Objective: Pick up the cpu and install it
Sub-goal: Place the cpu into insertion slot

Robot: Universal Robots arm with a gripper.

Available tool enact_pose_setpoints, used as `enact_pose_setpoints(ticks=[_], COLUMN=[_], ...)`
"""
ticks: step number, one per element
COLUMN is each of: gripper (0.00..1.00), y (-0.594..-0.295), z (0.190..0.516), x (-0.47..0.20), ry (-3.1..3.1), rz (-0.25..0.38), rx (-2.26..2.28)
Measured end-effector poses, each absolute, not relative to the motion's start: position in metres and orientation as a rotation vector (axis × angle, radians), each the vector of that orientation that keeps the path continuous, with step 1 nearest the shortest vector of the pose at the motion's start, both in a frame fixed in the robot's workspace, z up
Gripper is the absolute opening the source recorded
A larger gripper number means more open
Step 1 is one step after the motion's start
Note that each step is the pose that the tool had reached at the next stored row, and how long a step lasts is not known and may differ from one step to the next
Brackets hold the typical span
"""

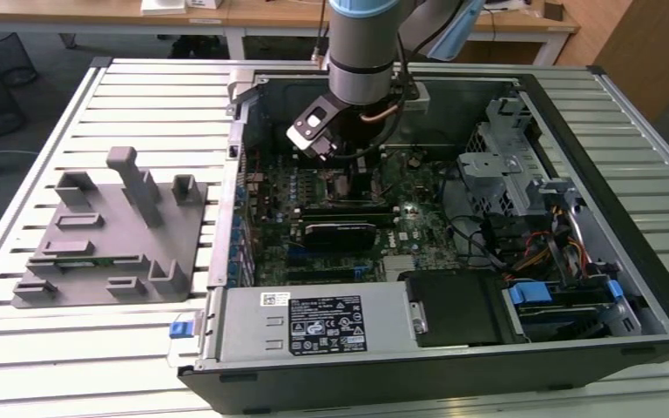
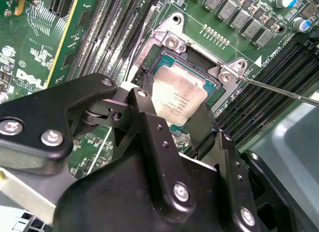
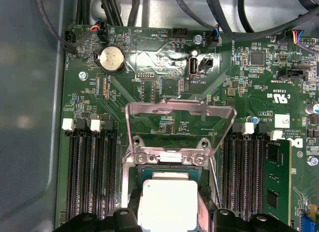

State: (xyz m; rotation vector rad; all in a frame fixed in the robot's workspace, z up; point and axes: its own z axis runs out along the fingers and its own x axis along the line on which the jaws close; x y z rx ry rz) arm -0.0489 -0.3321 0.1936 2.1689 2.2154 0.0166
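The cpu (image 2: pixel 178 98), a small square chip with a pale silvery top, sits between my gripper's (image 2: pixel 172 113) two black fingers (image 2: pixel 145 103), right over the open motherboard socket (image 2: pixel 199 60). In the first wrist view the cpu (image 3: pixel 167 202) lies just under the raised metal load plate (image 3: pixel 179 123), with my gripper (image 3: pixel 168 214) closed on its two sides. In the exterior view the arm's wrist (image 1: pixel 352 104) reaches down into the open computer case (image 1: pixel 613 200), above the middle of the motherboard.
A thin socket lever (image 2: pixel 279 91) sticks out beside the socket. Memory slots (image 3: pixel 87 177) flank it, and one memory stick (image 3: pixel 276 179) is seated. A grey plastic fixture (image 1: pixel 108 235) stands on the slatted table at the exterior view's left. The power supply (image 1: pixel 311 324) and drive cage (image 1: pixel 509 174) crowd the case.
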Motion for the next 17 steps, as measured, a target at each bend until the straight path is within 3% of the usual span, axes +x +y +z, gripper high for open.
enact_pose_setpoints(ticks=[3, 4, 17], gripper=[0.54, 0.60, 0.60], y=[-0.3320, -0.3321, -0.3320], z=[0.1934, 0.1935, 0.1983], x=[-0.0489, -0.0489, -0.0489], ry=[2.215, 2.215, 2.216], rz=[0.017, 0.017, 0.018], rx=[2.169, 2.169, 2.170])
